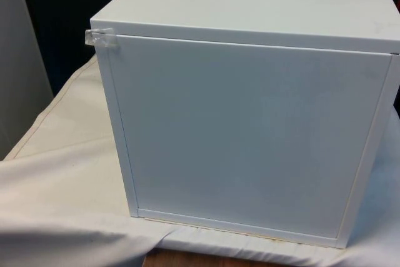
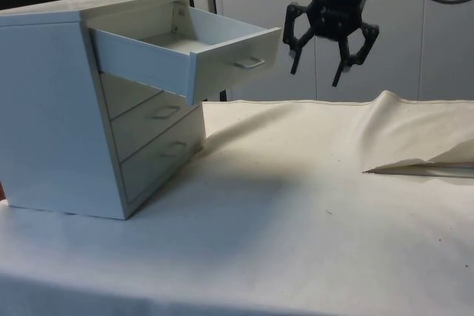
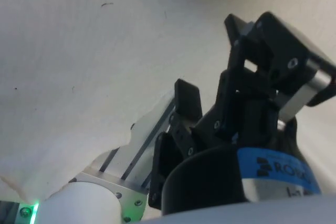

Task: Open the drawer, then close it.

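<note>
Fingers released, just beside the open top drawer's front.

In the side view's upper right, the fingers (image 2: pixel 322 68) hang spread and empty; the drawer (image 2: pixel 222 53), pulled out, lies toward frame left, handle (image 2: pixel 249 63) facing them, above the desk (image 2: pixel 311 212).

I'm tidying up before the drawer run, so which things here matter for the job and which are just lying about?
For the job: chest of drawers, its open top drawer, drawer handle, gripper.
Lying about: white cloth, clear tape on the chest's back corner.
</note>
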